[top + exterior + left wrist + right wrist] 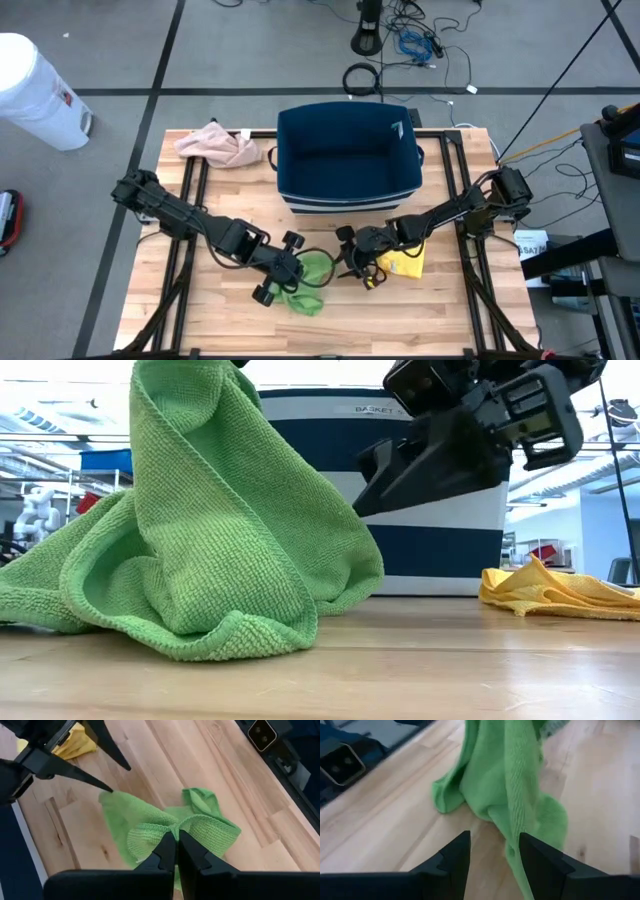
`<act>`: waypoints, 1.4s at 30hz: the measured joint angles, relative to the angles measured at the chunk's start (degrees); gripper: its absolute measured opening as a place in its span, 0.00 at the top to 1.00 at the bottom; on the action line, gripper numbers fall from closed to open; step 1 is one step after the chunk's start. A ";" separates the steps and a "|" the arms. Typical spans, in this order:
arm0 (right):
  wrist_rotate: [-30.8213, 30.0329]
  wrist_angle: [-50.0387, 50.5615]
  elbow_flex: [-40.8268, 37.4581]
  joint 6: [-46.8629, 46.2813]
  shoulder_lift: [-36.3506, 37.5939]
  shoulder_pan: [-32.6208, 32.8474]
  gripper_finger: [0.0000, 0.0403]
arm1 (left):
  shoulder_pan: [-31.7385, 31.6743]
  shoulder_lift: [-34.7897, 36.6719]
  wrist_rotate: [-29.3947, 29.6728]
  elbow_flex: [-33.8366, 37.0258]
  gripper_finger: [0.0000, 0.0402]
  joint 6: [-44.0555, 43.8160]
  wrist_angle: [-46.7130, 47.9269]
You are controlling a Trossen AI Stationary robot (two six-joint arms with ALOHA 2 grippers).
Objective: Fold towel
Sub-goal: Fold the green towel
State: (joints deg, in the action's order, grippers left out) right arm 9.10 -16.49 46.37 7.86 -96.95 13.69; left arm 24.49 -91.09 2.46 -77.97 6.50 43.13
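Green towel (170, 825) pinched in left fingers (167, 852); right fingers (455, 852) spread beside it.

Clearance, high view, clock directions taken from the green towel (307, 278). At 12 o'clock the blue basket (347, 158) walls off the table's far middle. At 3 o'clock my right gripper (352, 262), fingers apart, stands just beside the towel, with the yellow cloth (404, 262) behind it. My left gripper (287, 268), pinching the towel, occupies 9 o'clock. At 10 o'clock, far off, lies the pink cloth (219, 145). Bare table (400, 315) from 4 to 8 o'clock is free.
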 joint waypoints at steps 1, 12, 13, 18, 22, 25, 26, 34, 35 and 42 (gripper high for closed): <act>-1.39 0.18 0.00 -0.20 0.00 0.00 0.61 | 0.00 0.00 0.00 0.00 0.98 0.00 -0.04; -9.15 -0.68 0.00 2.12 -1.02 -0.85 0.61 | -0.94 0.00 0.07 0.00 0.98 0.48 -1.39; -9.12 -1.26 0.00 2.06 -1.75 -1.03 0.61 | -0.94 0.00 0.08 0.00 0.98 0.49 -1.83; -8.81 -4.99 0.00 1.85 -6.72 -1.38 0.61 | -1.01 0.00 0.11 0.00 0.98 1.99 -3.43; -8.85 -4.68 -0.07 0.89 -8.48 -1.36 0.63 | -1.21 0.00 0.11 0.00 0.98 2.04 -3.24; -9.07 -3.20 -0.04 0.57 -8.22 -1.38 0.68 | -1.22 0.00 1.02 0.00 0.98 2.87 -3.15; -9.11 -2.74 -0.07 0.94 -7.86 -1.38 0.71 | -1.22 0.00 1.67 0.00 0.98 3.15 -3.17; -9.28 -1.40 -0.07 7.86 -0.43 -0.66 0.98 | -1.22 0.00 9.84 0.00 0.98 7.32 -3.08; -9.37 -1.21 -0.07 8.81 1.40 -0.33 0.98 | -1.07 0.00 11.40 0.00 0.98 7.69 -3.06; -6.11 3.58 -0.04 16.97 18.64 3.89 0.99 | 1.28 0.22 23.60 0.00 0.98 13.81 -5.74</act>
State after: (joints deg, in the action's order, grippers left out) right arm 2.99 -12.91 46.33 24.83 -78.30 17.58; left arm 25.77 -90.87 26.06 -77.97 20.31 37.40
